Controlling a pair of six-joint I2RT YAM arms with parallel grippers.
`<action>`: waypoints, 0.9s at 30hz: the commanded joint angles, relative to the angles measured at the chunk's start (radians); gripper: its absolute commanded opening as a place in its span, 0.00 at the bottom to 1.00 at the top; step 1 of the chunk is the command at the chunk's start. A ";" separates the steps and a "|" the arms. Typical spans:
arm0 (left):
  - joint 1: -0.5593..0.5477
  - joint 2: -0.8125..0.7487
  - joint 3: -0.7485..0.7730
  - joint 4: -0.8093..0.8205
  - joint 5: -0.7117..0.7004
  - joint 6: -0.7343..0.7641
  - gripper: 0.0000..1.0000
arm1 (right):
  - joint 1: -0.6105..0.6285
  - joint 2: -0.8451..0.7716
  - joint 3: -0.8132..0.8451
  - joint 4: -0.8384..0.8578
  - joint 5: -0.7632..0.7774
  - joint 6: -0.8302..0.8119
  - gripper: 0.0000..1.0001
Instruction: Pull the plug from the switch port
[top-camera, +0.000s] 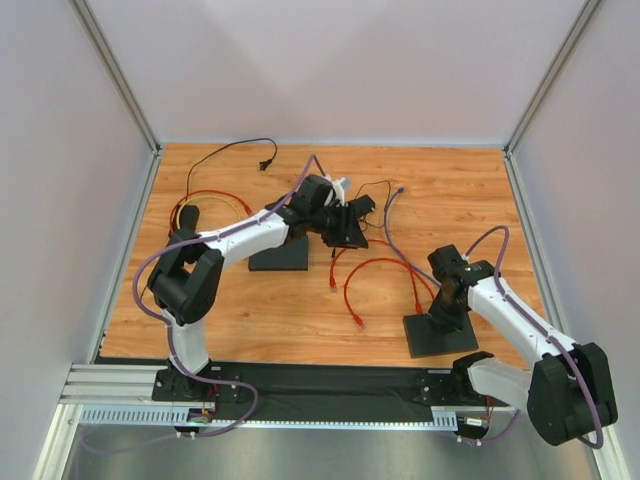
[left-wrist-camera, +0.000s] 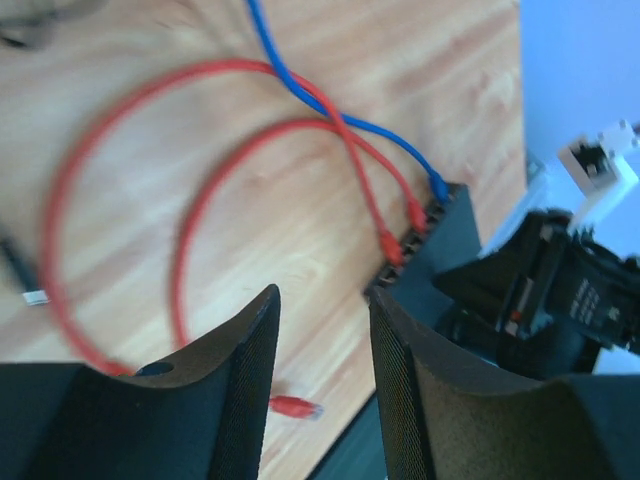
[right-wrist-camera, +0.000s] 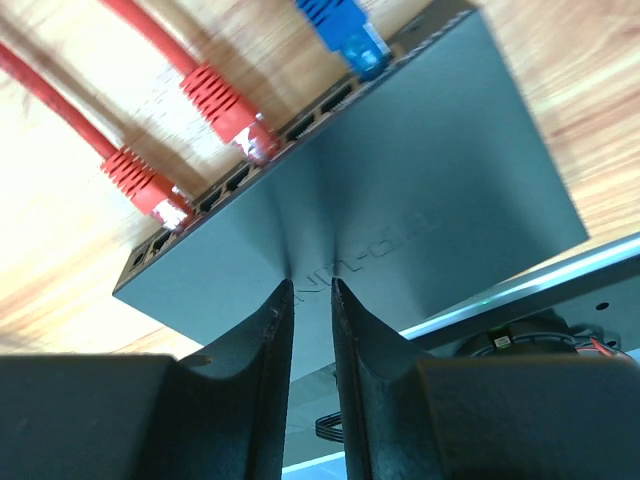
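Note:
The black switch (top-camera: 440, 336) lies at the front right of the table. In the right wrist view, two red plugs (right-wrist-camera: 232, 118) (right-wrist-camera: 148, 186) and a blue plug (right-wrist-camera: 345, 30) sit in ports along the switch's (right-wrist-camera: 430, 180) far edge. My right gripper (right-wrist-camera: 312, 287) is nearly shut, its tips pressed on the switch's top face; in the top view it (top-camera: 450, 300) is over the switch. My left gripper (left-wrist-camera: 322, 305) is open and empty above the wood, left of the switch (left-wrist-camera: 445, 245). In the top view it (top-camera: 355, 225) hovers at table centre.
A loose red plug (left-wrist-camera: 295, 407) lies under my left fingers. Red cable loops (top-camera: 375, 265) spread between the arms. A second black box (top-camera: 280, 258) sits left of centre. A black power cord (top-camera: 240, 150) lies at the back. Grey walls enclose the table.

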 joint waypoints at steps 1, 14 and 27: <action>-0.098 0.011 -0.053 0.258 0.124 -0.114 0.48 | -0.039 -0.043 0.015 -0.015 0.023 0.006 0.23; -0.307 0.230 -0.129 0.645 0.179 -0.373 0.42 | -0.096 -0.046 -0.028 0.039 -0.062 -0.027 0.24; -0.321 0.338 -0.077 0.644 0.159 -0.399 0.38 | -0.096 -0.049 -0.042 0.051 -0.067 -0.031 0.24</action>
